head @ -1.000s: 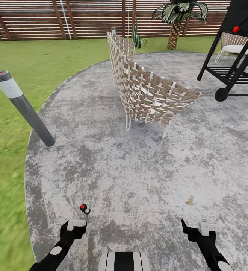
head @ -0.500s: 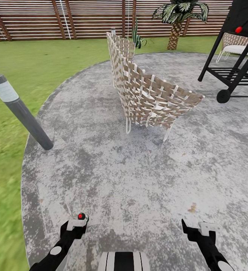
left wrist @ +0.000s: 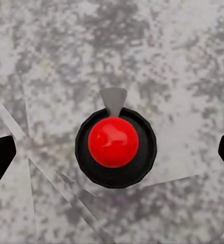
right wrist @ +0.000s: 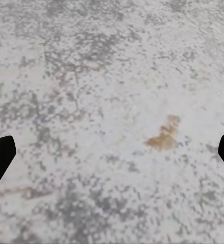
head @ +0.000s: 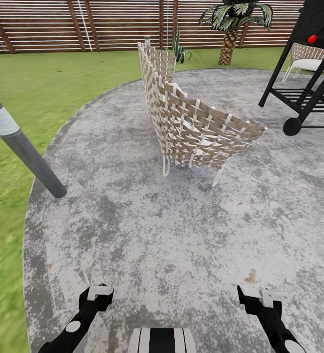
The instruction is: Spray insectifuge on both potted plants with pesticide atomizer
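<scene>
Pesticide atomizer (left wrist: 115,145) stands upright on the grey stone patio (head: 181,220), directly under your left end effector (head: 97,294). From the left wrist you look straight down on its dark round body, grey nozzle tip and red ball. Both of that end effector's fingers sit wide apart on either side, touching nothing. Your right end effector (head: 257,296) is likewise released, over bare stone with a brown stain (right wrist: 164,136). A woven chair (head: 191,122) stands ahead.

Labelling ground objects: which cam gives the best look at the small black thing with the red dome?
Left wrist view: the red-domed black object sits centred on grey paving between the open left gripper fingertips. In the head view the left gripper covers that spot.
</scene>
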